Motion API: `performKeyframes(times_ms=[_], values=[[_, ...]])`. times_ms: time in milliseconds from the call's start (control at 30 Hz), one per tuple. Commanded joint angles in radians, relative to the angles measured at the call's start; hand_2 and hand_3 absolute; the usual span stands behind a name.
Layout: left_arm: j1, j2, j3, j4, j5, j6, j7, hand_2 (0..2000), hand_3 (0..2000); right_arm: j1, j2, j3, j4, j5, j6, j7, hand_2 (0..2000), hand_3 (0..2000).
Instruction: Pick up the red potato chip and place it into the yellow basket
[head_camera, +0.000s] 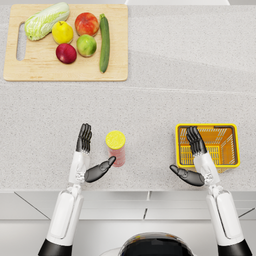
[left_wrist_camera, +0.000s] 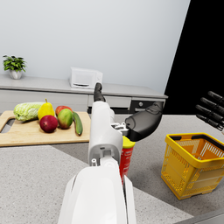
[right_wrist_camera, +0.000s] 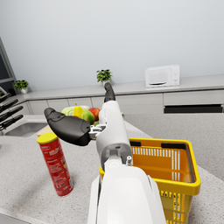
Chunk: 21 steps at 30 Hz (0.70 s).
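A wooden cutting board (head_camera: 30, 70) is lying at the far left of the grey table (head_camera: 165, 95), carrying a cabbage (head_camera: 46, 20), a yellow pear (head_camera: 62, 33), three round fruits and a cucumber (head_camera: 104, 42). Nearer, the left robot hand (head_camera: 87, 155) is hovering with its fingers held close together and nothing in them, its thumb reaching toward the red potato chip can (head_camera: 116, 148). The can is standing upright on the table under a yellow lid, just beside that thumb; whether they are touching cannot be told. Well apart to the right, the yellow basket (head_camera: 231, 161) is sitting on the table. The right robot hand (head_camera: 194, 157) is hanging open over its near left rim, holding nothing.
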Motion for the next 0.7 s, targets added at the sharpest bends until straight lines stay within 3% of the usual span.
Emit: performKeyframes(times_ms=[33,400,433,600,700], values=[[0.0,0.0,0.0,0.0,0.0,0.0,0.0,0,0,0.0,0.0,0.0,0.0,0.0,0.0,0.0,0,0],[0.002,0.001,0.03,0.016,0.0,0.0,0.0,0,0,0.0,0.0,0.0,0.0,0.0,0.0,0.0,0,0],[-0.001,0.003,0.023,-0.001,0.0,-0.029,-0.028,0,0,0.002,-0.001,0.03,-0.016,0.0,0.0,0.0,0,0],[0.012,0.026,0.005,0.003,0.0,-0.087,-0.087,0,0,-0.018,-0.007,-0.044,0.035,0.0,-0.081,0.082,0,0],[0.023,0.041,0.023,0.061,0.133,-0.096,-0.096,0,0,-0.026,-0.013,-0.053,0.037,0.133,-0.093,0.094,0,0]])
